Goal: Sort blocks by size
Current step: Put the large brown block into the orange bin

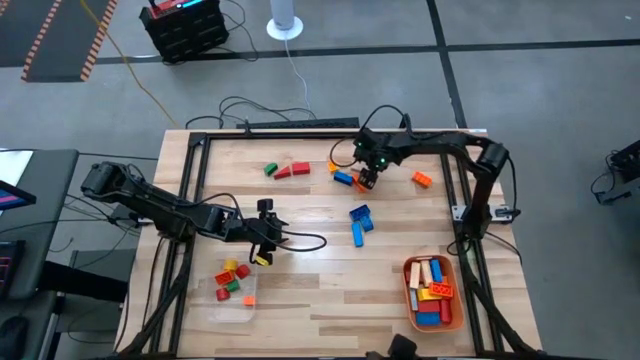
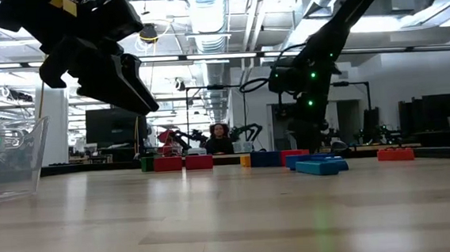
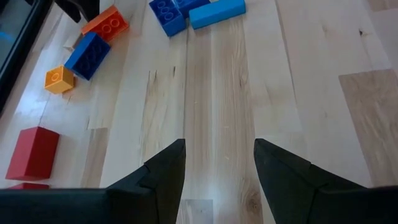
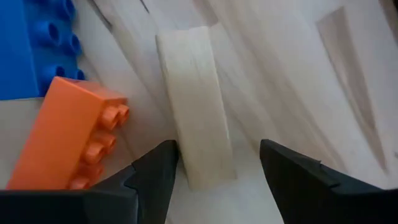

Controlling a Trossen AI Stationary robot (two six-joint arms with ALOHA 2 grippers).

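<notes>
**mod_a:** High view first: right gripper (image 1: 368, 178) is down over the little cluster at the far side of the table, right by an orange block (image 1: 359, 184) and a blue block (image 1: 343, 178). Left gripper (image 1: 266, 243) hangs near the clear tray (image 1: 222, 312), which already has short bricks in it. The orange tray (image 1: 461, 310) holds the long ones.

**brickfan:** Low view doesn't add much, tbh. The right arm comes down behind the blue bricks (image 2: 317, 166), but I can't see contact from there.

**mod_a:** Left wrist view: fingers (image 3: 163, 174) spread wide, nothing between them, only bare wood. That arm's just waiting.

**brickfan:** Right wrist view is the useful one. Jaws apart, and a pale tan bar (image 4: 196, 106) lies between them, pointing away from the camera. The orange block (image 4: 68, 137) sits just beside the one finger (image 4: 155, 177).

**mod_a:** So my guess is that the tan bar's the target. I'd centre it before closing, go low enough to catch its sides, and watch that the finger doesn't shove or pinch the orange block. It's long, so it goes in the orange tray.
</notes>
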